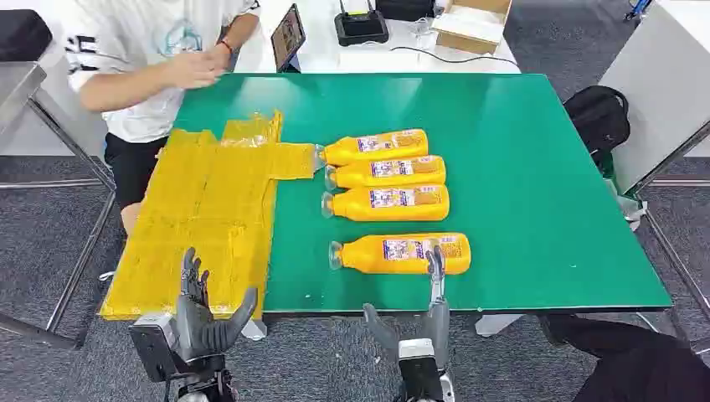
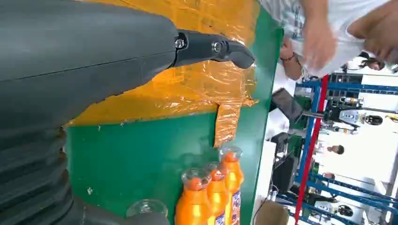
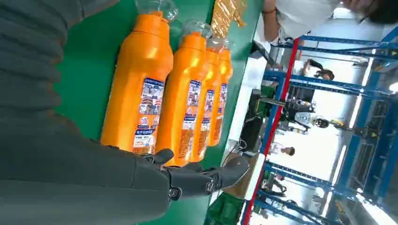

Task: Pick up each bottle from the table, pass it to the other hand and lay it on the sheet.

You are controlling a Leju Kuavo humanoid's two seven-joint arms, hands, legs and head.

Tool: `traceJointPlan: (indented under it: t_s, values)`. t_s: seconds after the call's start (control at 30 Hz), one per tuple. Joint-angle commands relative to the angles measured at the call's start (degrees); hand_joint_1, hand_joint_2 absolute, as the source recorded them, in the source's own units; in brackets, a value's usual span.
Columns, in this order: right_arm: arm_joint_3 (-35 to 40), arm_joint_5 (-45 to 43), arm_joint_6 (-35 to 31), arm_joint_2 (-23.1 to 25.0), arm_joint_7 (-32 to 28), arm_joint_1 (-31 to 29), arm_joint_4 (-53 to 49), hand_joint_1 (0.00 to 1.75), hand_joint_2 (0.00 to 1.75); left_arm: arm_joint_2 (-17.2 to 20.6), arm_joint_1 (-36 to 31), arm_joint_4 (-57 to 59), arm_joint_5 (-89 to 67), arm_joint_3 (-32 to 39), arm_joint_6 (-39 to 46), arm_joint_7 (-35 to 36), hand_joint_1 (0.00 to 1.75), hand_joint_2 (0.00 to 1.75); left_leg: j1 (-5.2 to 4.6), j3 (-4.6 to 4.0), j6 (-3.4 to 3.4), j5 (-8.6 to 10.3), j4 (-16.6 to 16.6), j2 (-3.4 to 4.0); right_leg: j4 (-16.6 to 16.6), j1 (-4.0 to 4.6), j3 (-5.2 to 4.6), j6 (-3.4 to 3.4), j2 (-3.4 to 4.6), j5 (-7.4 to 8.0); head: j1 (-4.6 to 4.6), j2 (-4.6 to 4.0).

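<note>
Orange bottles, four, lie in a row on the green surface point(image 1: 519, 167). In the head view the right hand point(image 1: 423, 322) hovers by the nearest bottle point(image 1: 402, 253), fingers apart, empty; we judge it may roll if nudged. The left hand point(image 1: 201, 314) waits spread over the yellow sheet point(image 1: 201, 209).

The left wrist view shows the sheet's wrinkles, a snag risk.

The right wrist view shows the bottles lying close together.

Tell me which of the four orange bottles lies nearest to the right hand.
The bottle nearest the table's front edge, lying apart from the other three; the right hand reaches over its base end.
</note>
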Motion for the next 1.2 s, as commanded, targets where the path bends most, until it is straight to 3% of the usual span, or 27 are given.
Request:
traceJointPlan:
  t_s: [0.03, 0.43, 0.67, 0.9, 1.07, 1.2]
  values:
    - [0.4, -0.8, -1.3, -1.0, 0.2, -0.6, 1.6, 0.0, 1.75, 0.7, -1.4, 2.4, 0.1, -0.3, -0.5, 0.3, 0.0, 1.75, 0.02, 0.45, 0.09, -0.16, -0.1, 0.06, -0.1, 0.08, 0.45, -0.21, -0.03, -0.14, -0.02, 0.0]
    - [-1.6, -0.1, -3.0, -1.6, 0.2, 1.0, -1.3, 0.0, 1.75, 0.9, -2.8, 3.3, 0.4, -2.2, -0.2, 0.2, 0.0, 1.75, -0.02, 0.14, 0.05, -0.02, -0.1, -0.05, -0.1, 0.01, 0.12, -0.08, -0.1, -0.05, -0.02, 0.0]
    - [-3.0, 12.2, -1.7, -3.5, 5.7, 0.8, -8.2, 0.0, 1.75, 1.3, -4.0, 4.5, 0.6, -2.0, -0.4, -0.9, 0.0, 1.75, -0.03, 0.13, 0.06, -0.02, -0.1, -0.03, 0.0, 0.0, 0.1, -0.08, -0.08, -0.04, -0.04, 0.0]
    - [-2.4, 14.9, -1.4, -4.4, 5.9, 0.1, -7.9, 0.0, 1.75, 1.4, -4.2, 4.3, 0.2, -2.1, -0.5, -1.2, 0.0, 1.75, -0.01, 0.28, 0.07, -0.07, -0.1, 0.01, -0.1, 0.03, 0.27, -0.13, -0.06, -0.07, -0.04, 0.0]
    - [-1.1, 35.2, 5.1, -10.1, 21.1, -6.5, -6.6, 0.0, 1.75, 1.2, -5.3, 5.2, -1.3, -0.6, -1.8, -1.4, 0.0, 1.75, -0.01, 0.16, 0.06, -0.02, -0.1, 0.07, -0.1, 0.02, 0.14, -0.08, 0.02, 0.01, -0.02, 0.0]
    - [-1.6, 40.3, 10.7, -13.0, 27.6, -9.5, -6.6, 0.0, 1.75, 0.9, -4.7, 5.0, -2.1, 0.4, -2.6, -1.3, 0.0, 1.75, -0.03, 0.32, 0.11, -0.06, -0.1, 0.13, -0.1, 0.01, 0.3, -0.12, 0.06, 0.0, -0.04, 0.0]
